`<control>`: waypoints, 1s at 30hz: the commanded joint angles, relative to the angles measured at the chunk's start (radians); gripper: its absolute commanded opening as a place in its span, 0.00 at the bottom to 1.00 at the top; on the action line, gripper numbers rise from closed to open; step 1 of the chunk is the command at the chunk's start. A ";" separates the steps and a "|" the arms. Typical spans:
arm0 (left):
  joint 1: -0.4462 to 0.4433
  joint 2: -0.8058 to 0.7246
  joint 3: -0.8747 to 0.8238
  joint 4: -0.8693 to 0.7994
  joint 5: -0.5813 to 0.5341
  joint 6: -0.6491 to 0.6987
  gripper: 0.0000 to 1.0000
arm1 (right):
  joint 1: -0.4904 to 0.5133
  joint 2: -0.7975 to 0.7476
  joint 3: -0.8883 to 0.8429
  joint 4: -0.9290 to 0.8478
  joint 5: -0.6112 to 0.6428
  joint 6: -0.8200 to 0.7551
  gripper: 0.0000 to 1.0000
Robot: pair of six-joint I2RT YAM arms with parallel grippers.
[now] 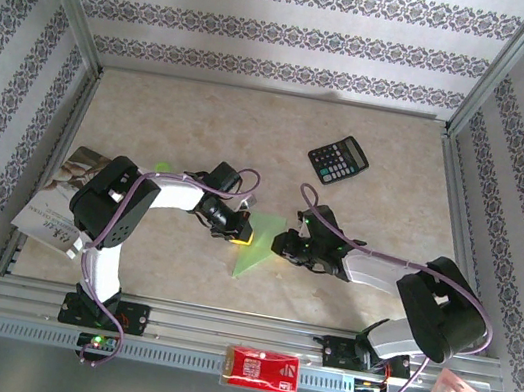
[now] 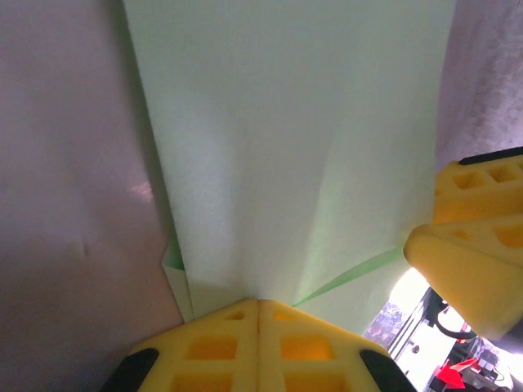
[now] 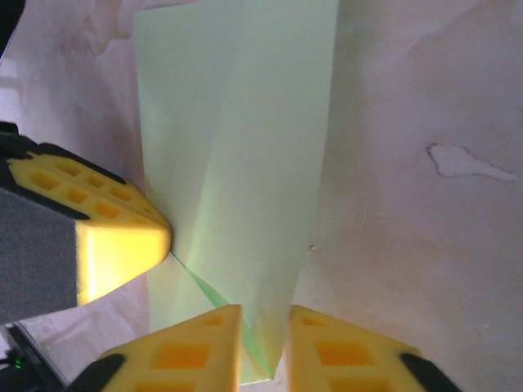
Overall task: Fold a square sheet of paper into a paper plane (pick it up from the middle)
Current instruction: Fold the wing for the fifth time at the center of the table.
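Inspection of the desk (image 1: 394, 224): the calculator (image 1: 339, 159) lies flat towards the far side and is taken as the reference. The paper (image 1: 254, 252), light green and partly folded, sits nearer the arm bases than the calculator and slightly left of it, tapering to a point on its near-left end. The left gripper (image 1: 239, 235) meets the paper on the side away from the calculator. In the left wrist view its yellow fingers (image 2: 221, 347) are pressed together with no gap, clamped on the paper's near edge. A crease runs up the sheet (image 2: 286, 147) from that grip. The right gripper (image 1: 283, 244) meets the paper on the calculator's side, facing the left one across the sheet. In the right wrist view its fingers (image 3: 188, 351) stand slightly apart, with a corner of the folded paper (image 3: 245, 122) in the narrow gap between them. The gap looks wider than the paper, so no firm pinch is noted. The two grippers are close together, with folded layers of paper between them. A booklet (image 1: 58, 203) lies well left of the calculator at the desk's edge. A red-and-white packet (image 1: 262, 370) sits on the near rail, well apart from the calculator.
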 commanded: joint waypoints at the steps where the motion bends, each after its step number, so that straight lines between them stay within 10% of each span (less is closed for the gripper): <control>1: 0.008 0.006 -0.005 -0.018 -0.001 0.015 0.05 | 0.007 -0.006 -0.012 0.022 0.000 0.011 0.14; 11: -0.006 -0.148 -0.034 0.039 -0.056 -0.002 0.26 | 0.011 -0.077 -0.027 -0.011 0.032 0.115 0.00; 21: -0.269 -0.559 -0.314 0.247 -0.567 0.115 0.40 | 0.028 -0.179 -0.051 -0.014 0.064 0.326 0.00; 30: -0.476 -0.458 -0.295 0.236 -0.830 0.210 0.45 | 0.046 -0.195 -0.046 0.017 0.053 0.416 0.00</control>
